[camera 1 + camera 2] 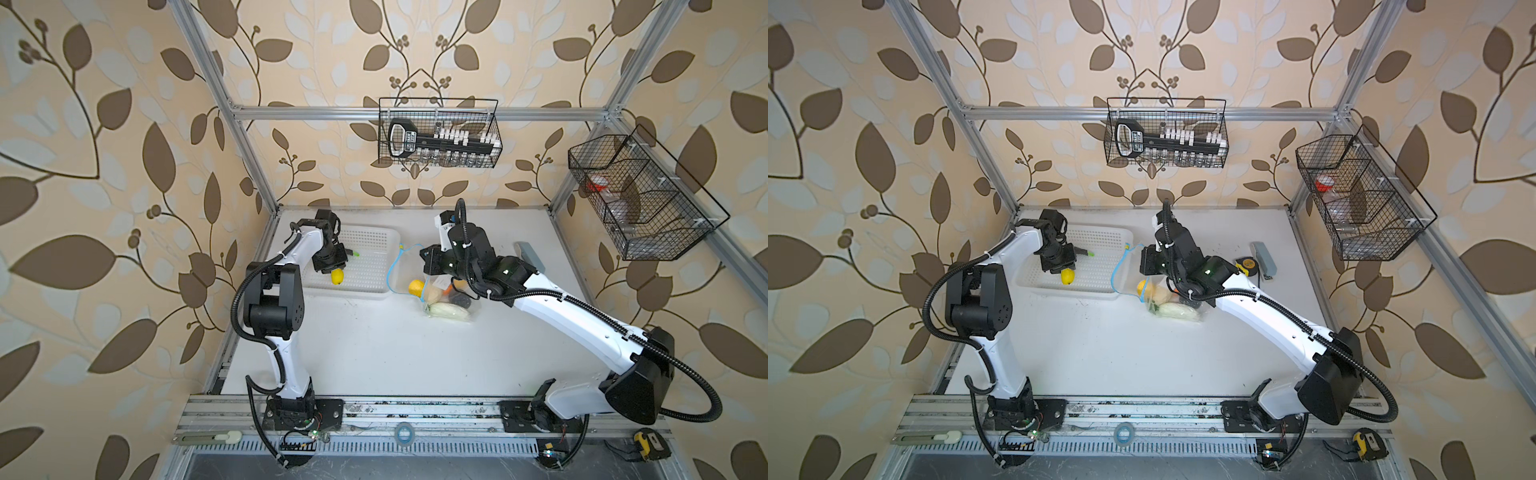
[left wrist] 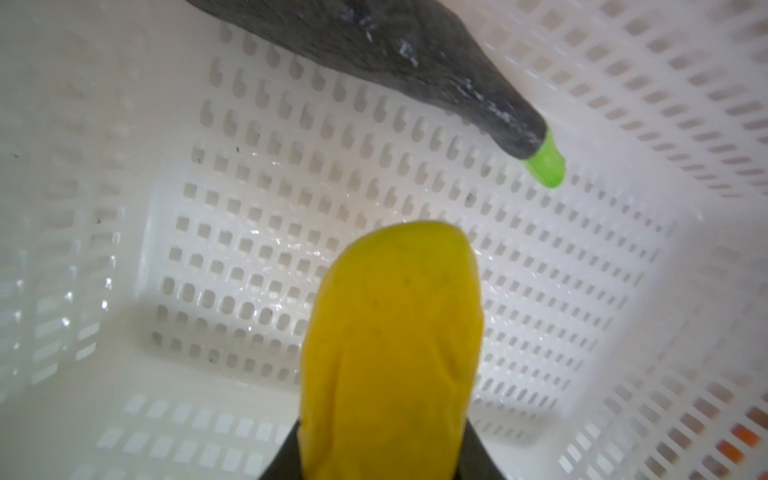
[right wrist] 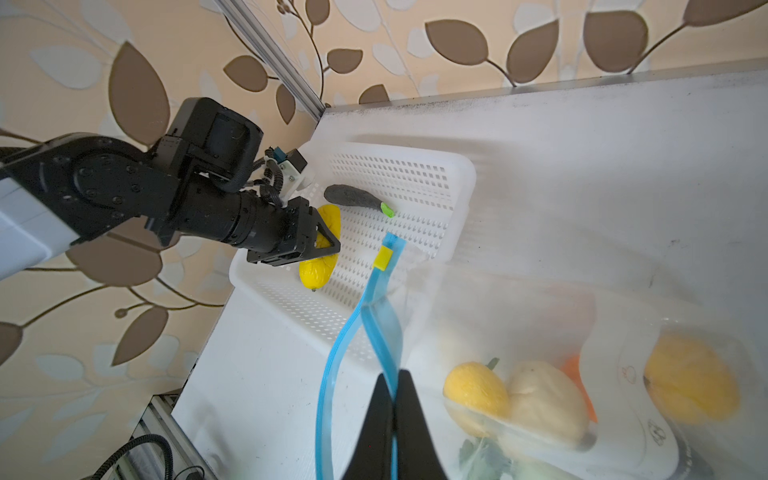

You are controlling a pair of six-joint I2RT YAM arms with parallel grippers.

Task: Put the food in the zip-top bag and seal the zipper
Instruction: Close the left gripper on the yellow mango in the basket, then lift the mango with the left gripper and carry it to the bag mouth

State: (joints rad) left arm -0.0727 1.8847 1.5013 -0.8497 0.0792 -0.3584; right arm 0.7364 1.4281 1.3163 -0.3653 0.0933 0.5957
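Observation:
My left gripper (image 1: 332, 270) (image 3: 328, 245) reaches into the white basket and is shut on a yellow food piece (image 2: 390, 332) (image 3: 318, 270), with a finger against each side. A dark eggplant (image 2: 415, 54) (image 3: 353, 195) with a green stem lies on the basket floor just beyond it. The clear zip-top bag (image 1: 444, 291) (image 3: 540, 311) lies right of the basket and holds several food pieces. My right gripper (image 3: 394, 386) (image 1: 428, 259) is shut on one lip of the blue zipper (image 3: 332, 374), lifting it off the other lip so the mouth gapes towards the basket.
The white perforated basket (image 1: 374, 241) (image 2: 249, 249) stands at the back left. A grey block (image 1: 1264, 259) and a yellow tape measure (image 1: 1246, 266) lie behind my right arm. Two black wire baskets (image 1: 440, 133) hang on the frame. A tape roll (image 1: 403, 432) lies on the front rail.

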